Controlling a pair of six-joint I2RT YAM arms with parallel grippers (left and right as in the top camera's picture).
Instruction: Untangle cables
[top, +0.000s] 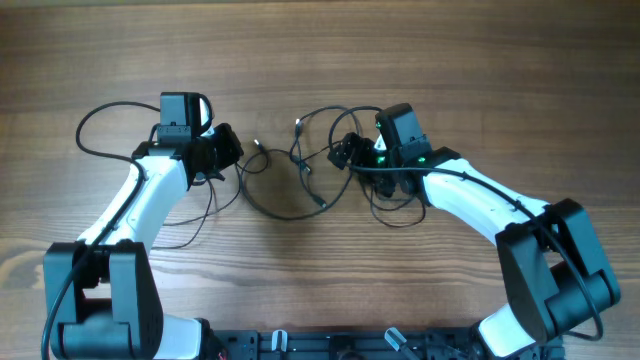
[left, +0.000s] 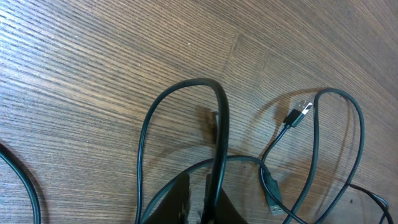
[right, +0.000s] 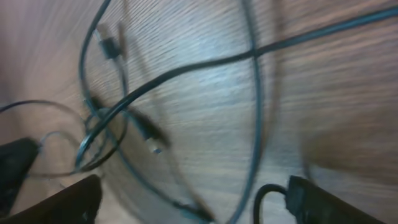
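The dark cables (top: 300, 158) lie tangled in the middle of the wooden table (top: 450, 60), between the two arms. The left claw (left: 202, 202) is closed on one of the cables, whose loop arches up from between its fingers (left: 177, 202). The right claw (right: 193, 202) stands wide open above strands at the tangle's right side; that view is blurred

The brown wooden table (top: 320, 60) looks matt and finely grained, the thin dark cables (left: 222, 124) wear a smooth, faintly glossy rubbery sheath, the black plug (left: 301, 107) at two o'clock in the left wrist view ends in bright metal, and the white arm casings (top: 150, 197) look like glossy plastic.
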